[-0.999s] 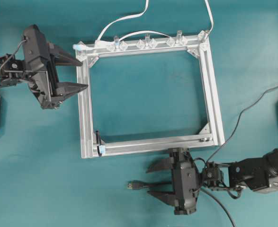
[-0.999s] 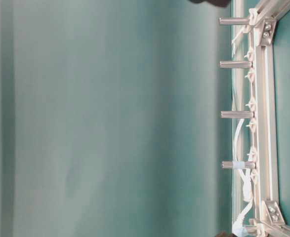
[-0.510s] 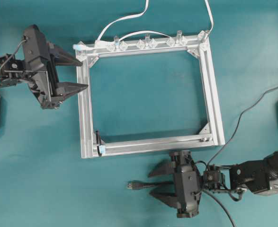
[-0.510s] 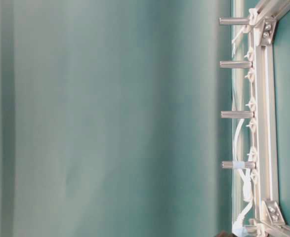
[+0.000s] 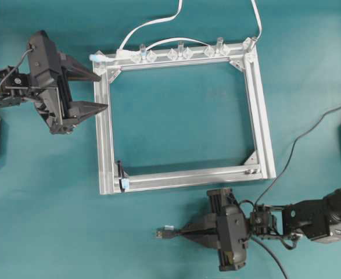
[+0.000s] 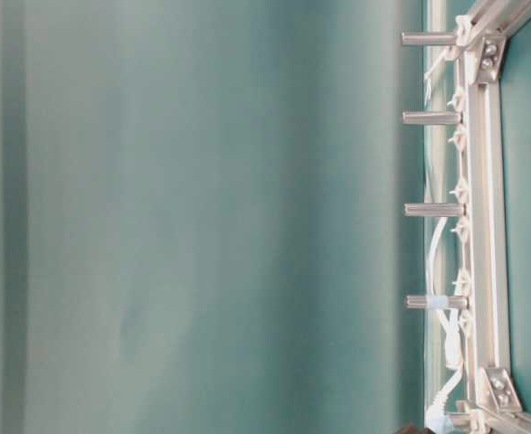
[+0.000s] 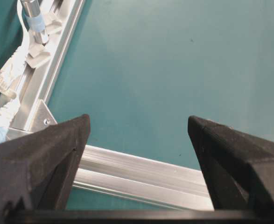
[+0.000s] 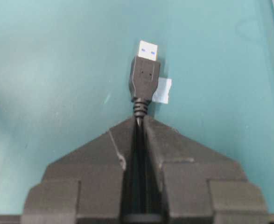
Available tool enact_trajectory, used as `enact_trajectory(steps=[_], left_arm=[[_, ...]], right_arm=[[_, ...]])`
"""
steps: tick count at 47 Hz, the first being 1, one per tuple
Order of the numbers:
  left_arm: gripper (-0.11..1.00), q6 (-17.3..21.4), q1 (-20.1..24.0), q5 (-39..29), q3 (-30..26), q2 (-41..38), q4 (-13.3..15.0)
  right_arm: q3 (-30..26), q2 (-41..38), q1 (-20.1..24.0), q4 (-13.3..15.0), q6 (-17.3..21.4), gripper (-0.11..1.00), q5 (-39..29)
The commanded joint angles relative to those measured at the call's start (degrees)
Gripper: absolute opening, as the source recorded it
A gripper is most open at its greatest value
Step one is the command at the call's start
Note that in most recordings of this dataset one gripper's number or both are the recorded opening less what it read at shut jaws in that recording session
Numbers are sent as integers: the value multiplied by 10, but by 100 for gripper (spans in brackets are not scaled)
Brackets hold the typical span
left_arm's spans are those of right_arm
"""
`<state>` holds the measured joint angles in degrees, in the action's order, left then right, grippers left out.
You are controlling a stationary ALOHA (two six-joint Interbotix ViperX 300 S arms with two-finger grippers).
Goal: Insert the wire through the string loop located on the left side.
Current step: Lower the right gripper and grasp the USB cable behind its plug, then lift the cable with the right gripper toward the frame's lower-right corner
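We grab the wire

Our right gripper (image 5: 185,232) pinches tight on the wire (image 8: 145,79) just behind its plug, below the frame (image 5: 262,110). Our left gripper (image 5: 98,90) gapes wide, holding nothing. The string loop (image 5: 121,172) sits at the frame's lower-left corner.

Table (image 5: 176,116): uniform teal; frame (image 5: 262,110): bare silver metal; wire (image 8: 144,84): black plug, silver tip with blue insert, pale-blue tape tab beside the plug; white cable (image 5: 150,25) along the frame's far bar; left gripper (image 5: 92,90) and right gripper (image 5: 185,232): matte black.
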<state>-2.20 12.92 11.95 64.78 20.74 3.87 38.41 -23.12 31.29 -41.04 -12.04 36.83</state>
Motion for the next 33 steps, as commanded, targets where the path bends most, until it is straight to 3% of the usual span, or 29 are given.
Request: enact_trajectory(steps=[1,15,33], left_arm=[[88,-5,-2,2,-8,5,0],[88,-37,-2,2,-4,5,0],[88,-33,-2,3,-2,5,-3]], right_arm=[[-3,7,-4,-4,-1,7,-2],[-2,11,-3,-4,-3,7,0],[6,33,-4,-4,-9,7,-4]])
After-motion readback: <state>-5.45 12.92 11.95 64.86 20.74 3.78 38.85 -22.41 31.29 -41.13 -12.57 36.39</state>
